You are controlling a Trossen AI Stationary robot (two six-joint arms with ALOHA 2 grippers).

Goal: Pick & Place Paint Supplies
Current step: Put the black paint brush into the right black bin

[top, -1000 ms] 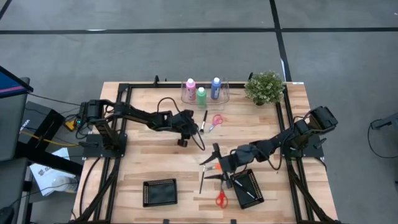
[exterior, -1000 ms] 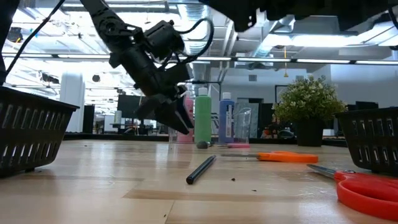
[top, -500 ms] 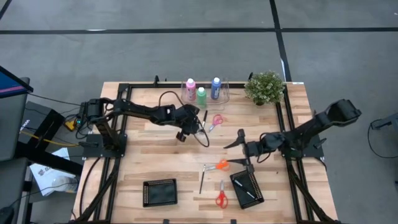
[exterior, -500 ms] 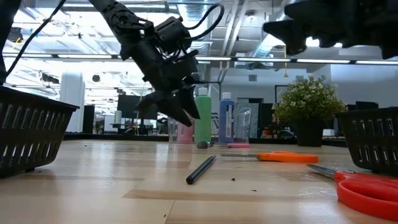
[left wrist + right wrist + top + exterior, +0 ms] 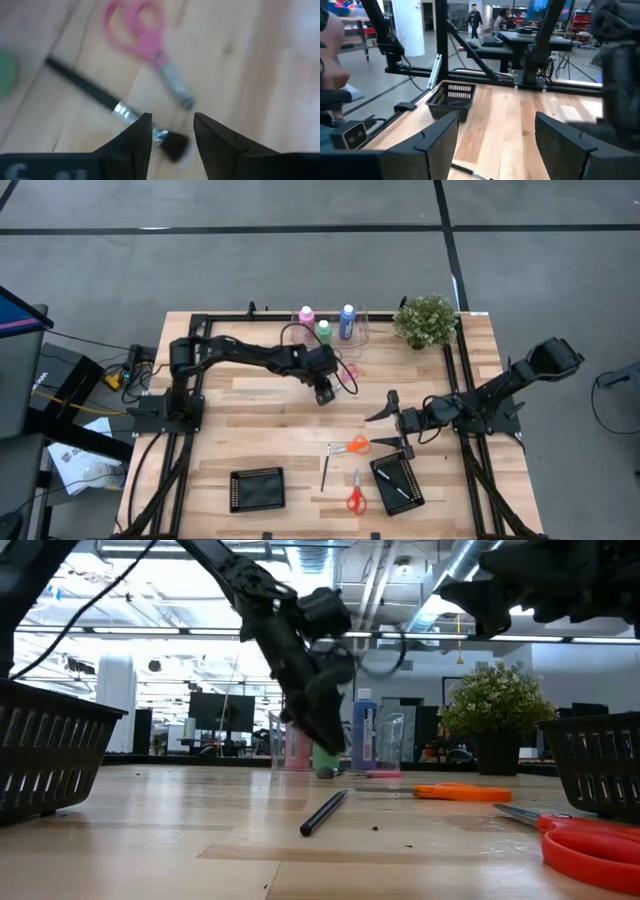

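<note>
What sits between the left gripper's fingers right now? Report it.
In the left wrist view, the bristle end of a dark-handled brush lies on the table between the left gripper's open fingers, not yet gripped. Pink scissors lie beyond.

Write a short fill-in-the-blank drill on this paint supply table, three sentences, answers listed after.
1. The left pincer hangs open over a dark-handled brush that lies beside the pair of ____ scissors.
2. The potted plant stands at the table's far ____ corner in the high view.
3. In the high view, the paint bottle between the pink bottle and the blue bottle is ____.

Missing words: pink; right; green
</note>
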